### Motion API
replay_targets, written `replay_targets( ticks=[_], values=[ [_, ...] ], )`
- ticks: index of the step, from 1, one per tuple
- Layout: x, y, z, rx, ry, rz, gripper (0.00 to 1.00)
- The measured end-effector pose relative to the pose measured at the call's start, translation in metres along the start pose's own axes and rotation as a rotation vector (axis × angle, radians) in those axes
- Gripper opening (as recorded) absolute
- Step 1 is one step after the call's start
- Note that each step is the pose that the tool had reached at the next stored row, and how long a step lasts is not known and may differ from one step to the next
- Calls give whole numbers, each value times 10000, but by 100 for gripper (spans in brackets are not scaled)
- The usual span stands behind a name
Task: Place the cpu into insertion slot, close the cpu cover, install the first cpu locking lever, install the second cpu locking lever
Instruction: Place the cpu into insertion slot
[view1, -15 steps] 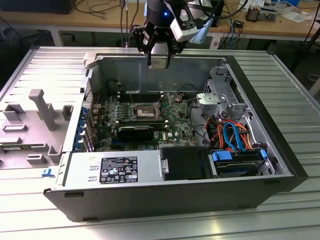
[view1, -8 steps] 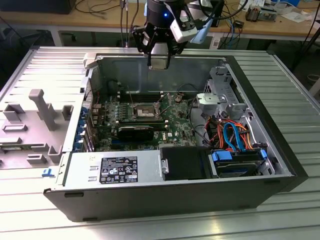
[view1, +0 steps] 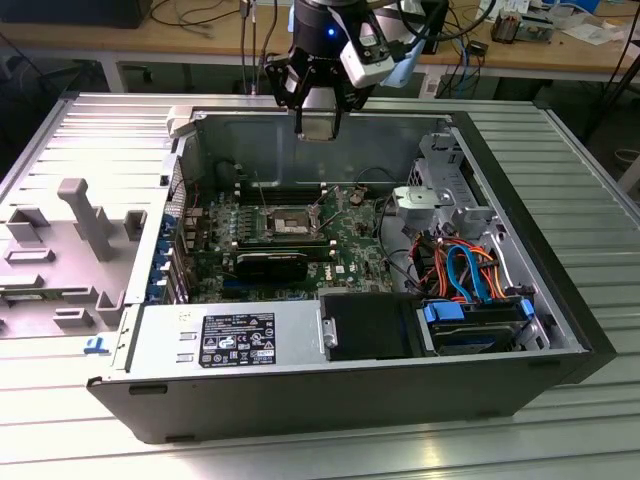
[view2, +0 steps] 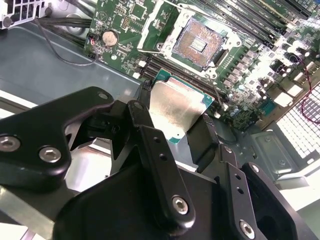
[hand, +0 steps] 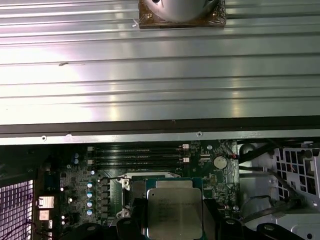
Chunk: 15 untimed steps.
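My gripper (view1: 318, 124) hangs above the back wall of the open computer case, shut on the cpu (view1: 318, 127). In both wrist views the cpu (view2: 176, 106) (hand: 175, 210) is a flat square chip with a silver top and a green edge, pinched between the black fingers (view2: 139, 115). The insertion slot (view1: 285, 222) (view2: 197, 42) lies below on the green motherboard (view1: 350, 250), its dark pin field bare inside a silver rim. The chip is well above the slot and apart from it. I cannot make out the cpu cover.
A silver power supply (view1: 230, 340) fills the case's front. A drive cage with blue and orange cables (view1: 465, 270) sits at the exterior view's right. A long black card (view1: 272, 266) lies in front of the slot. Grey fixtures (view1: 80, 215) stand outside on the left.
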<state>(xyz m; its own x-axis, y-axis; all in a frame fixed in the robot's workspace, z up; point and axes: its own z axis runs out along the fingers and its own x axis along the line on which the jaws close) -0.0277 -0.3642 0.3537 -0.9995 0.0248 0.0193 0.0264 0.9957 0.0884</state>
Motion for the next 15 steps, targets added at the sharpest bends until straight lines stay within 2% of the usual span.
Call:
replay_targets(
  ticks=[4,8,9,11,12,15],
  values=[
    [-1,-11,16,37,0,0,54],
    [-2,-22,21,151,-4,1,54],
    [-1,-23,21,205,-6,3,54],
    [-1,-24,23,539,-14,9,54],
    [-1,-25,26,592,-16,10,54],
    [-2,-42,51,616,-15,10,54]
  ],
)
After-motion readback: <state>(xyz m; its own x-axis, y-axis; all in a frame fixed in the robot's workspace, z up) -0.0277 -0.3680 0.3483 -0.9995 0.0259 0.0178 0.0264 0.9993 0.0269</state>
